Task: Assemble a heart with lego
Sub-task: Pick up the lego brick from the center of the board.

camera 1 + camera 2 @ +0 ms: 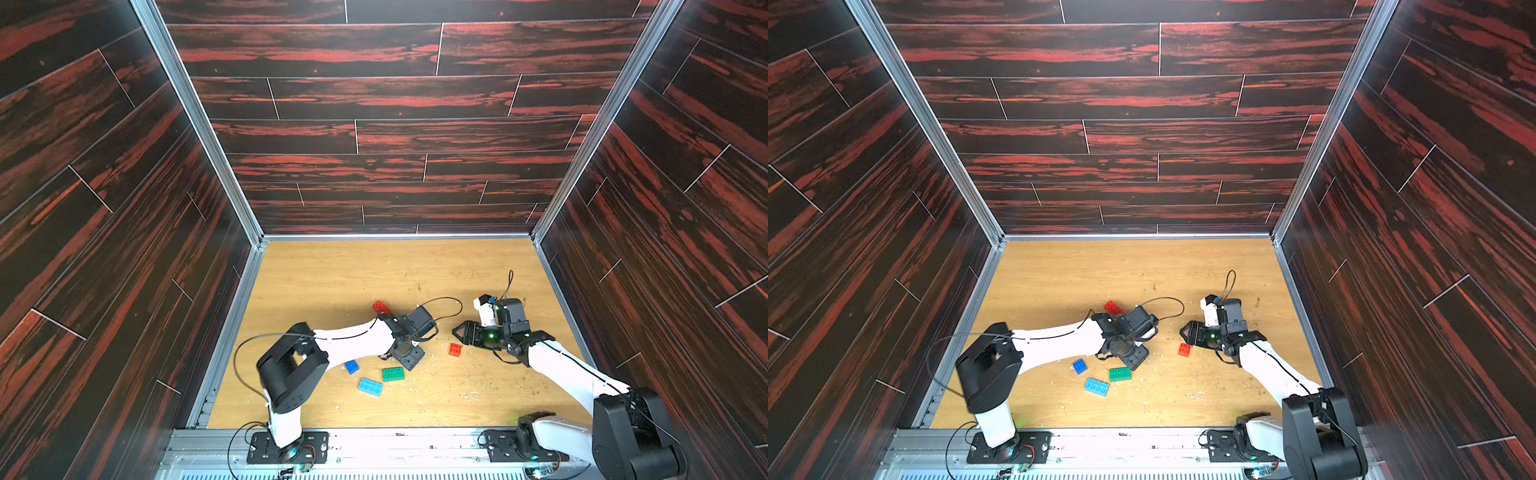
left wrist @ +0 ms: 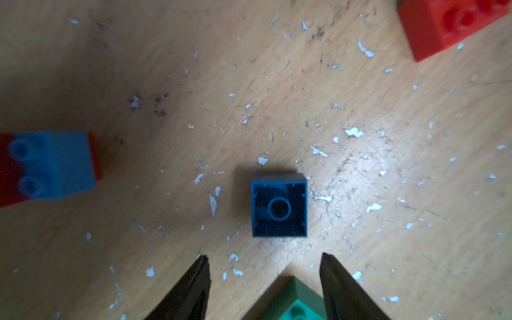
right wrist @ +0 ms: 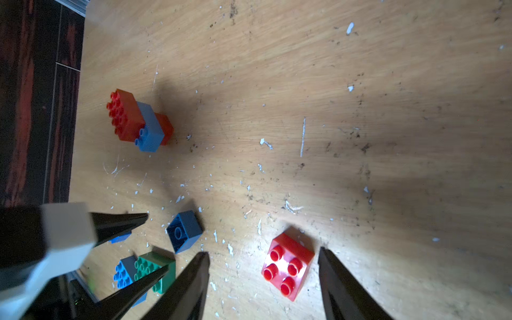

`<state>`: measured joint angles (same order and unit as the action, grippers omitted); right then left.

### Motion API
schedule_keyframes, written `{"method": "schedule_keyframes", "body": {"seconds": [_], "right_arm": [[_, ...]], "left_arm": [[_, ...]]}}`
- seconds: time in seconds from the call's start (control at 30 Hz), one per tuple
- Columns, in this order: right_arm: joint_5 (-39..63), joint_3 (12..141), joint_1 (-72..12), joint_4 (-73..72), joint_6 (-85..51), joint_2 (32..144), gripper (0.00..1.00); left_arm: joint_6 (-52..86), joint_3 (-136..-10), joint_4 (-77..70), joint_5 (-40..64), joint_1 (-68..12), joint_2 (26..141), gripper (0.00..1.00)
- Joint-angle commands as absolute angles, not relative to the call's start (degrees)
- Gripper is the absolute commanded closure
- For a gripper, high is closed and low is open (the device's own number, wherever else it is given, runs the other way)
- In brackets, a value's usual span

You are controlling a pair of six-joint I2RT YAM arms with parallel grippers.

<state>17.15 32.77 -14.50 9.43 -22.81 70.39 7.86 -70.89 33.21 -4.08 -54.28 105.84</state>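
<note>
Left claw (image 2: 263, 256) spread, empty; right claw (image 3: 263, 251) spread over red brick (image 3: 288, 266), gripping nothing.

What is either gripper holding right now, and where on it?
Nothing. Both are open: the left gripper hangs short of the upturned blue brick, and the red square brick lies free beside the right gripper.

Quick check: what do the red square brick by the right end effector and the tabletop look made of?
Red square brick: moulded plastic, glossy; light glints on its studs. Tabletop: likely wood or wood-look laminate, matte; visible grain and scuffs.
</note>
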Motion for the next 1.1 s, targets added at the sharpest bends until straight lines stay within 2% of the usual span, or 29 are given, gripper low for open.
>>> {"method": "schedule_keyframes", "body": {"seconds": [0.0, 0.23, 0.37, 0.57, 0.87, 1.07], "right_arm": [[18.72, 31.75, -14.12, 9.3, -21.63, 69.7, 0.34], [18.56, 31.42, -14.01, 9.39, -21.16, 69.79, 0.34], [18.28, 31.38, -13.72, 9.76, -20.73, 69.28, 0.34], [18.62, 30.96, -13.61, 9.51, -20.57, 68.66, 0.34], [20.7, 31.47, -13.43, 10.1, -22.02, 65.41, 0.27], [35.19, 30.79, -9.47, 6.88, -33.84, 61.13, 0.18]], "left_arm": [[5.86, -73.61, 34.16, -3.38, -54.23, 107.38, 0.33], [5.38, -75.71, 31.2, -0.26, -54.23, 110.4, 0.44], [5.71, -76.0, 31.7, -1.17, -54.27, 111.26, 0.46], [6.55, -75.27, 30.6, -1.06, -54.15, 109.37, 0.64], [6.94, -76.12, 31.76, -1.23, -53.61, 107.8, 0.64], [10.3, -73.15, 22.88, -2.84, -51.97, 96.66, 0.64]]}}
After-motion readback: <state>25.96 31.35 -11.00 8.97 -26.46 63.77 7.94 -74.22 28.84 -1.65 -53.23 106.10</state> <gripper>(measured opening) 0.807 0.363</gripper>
